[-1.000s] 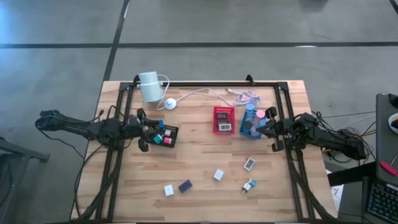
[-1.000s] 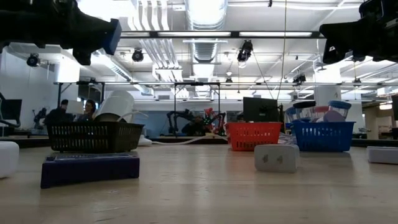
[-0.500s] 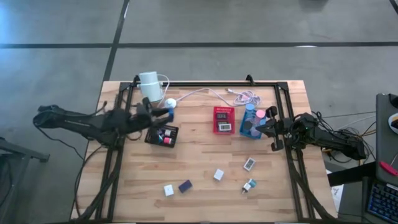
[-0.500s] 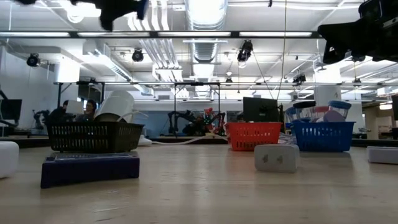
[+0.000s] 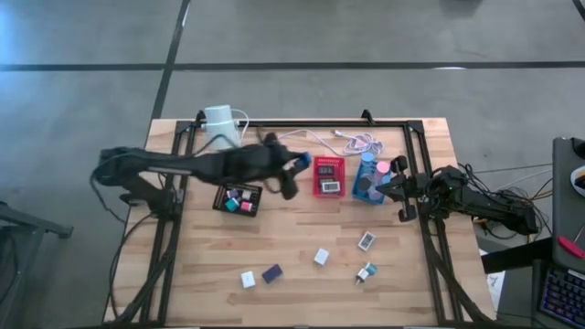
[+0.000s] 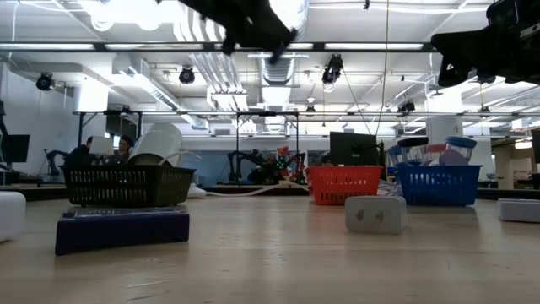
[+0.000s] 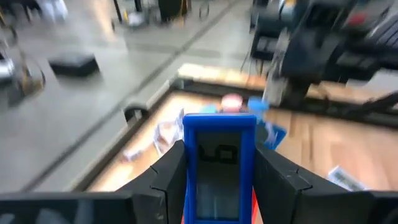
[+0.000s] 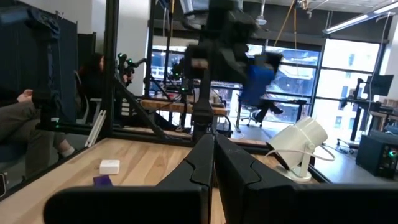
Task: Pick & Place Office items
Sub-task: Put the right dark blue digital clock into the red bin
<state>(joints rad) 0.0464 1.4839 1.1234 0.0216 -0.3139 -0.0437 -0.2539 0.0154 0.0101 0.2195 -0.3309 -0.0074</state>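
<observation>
My left gripper [image 5: 294, 166] hangs above the table between the black tray [image 5: 237, 199] and the red tray [image 5: 328, 175], shut on a small blue rectangular office item [image 7: 219, 167]. The black tray holds several pink, teal and white pieces. Loose items lie flat on the near half of the wood: a white one [image 5: 321, 257], another white one [image 5: 248, 279], a dark purple one [image 5: 271, 273], a framed one [image 5: 366, 240] and a teal-and-white one [image 5: 366, 271]. My right gripper [image 8: 213, 158] is shut and waits beside the blue tray [image 5: 368, 179] at the table's right. My left gripper pinches the blue item by its two long sides [image 7: 186, 180] between its two fingers [image 7: 169, 177]. The fingers come from the table's left, slanting a little downward. The item is lifted clear of the table and trays, its flat face toward the wrist camera.
A white cylinder [image 5: 219, 125] stands at the far left, and its white cable [image 5: 315, 137] runs along the far edge. A black frame [image 5: 411, 128] borders the table. The blue tray holds round pink and blue pieces. Bare wood lies in the middle.
My left gripper has risen from over the black tray's left end. It has swung toward the far edge and then toward the table's right, carrying the blue item clear of the trays. It now hangs just left of the red tray.
</observation>
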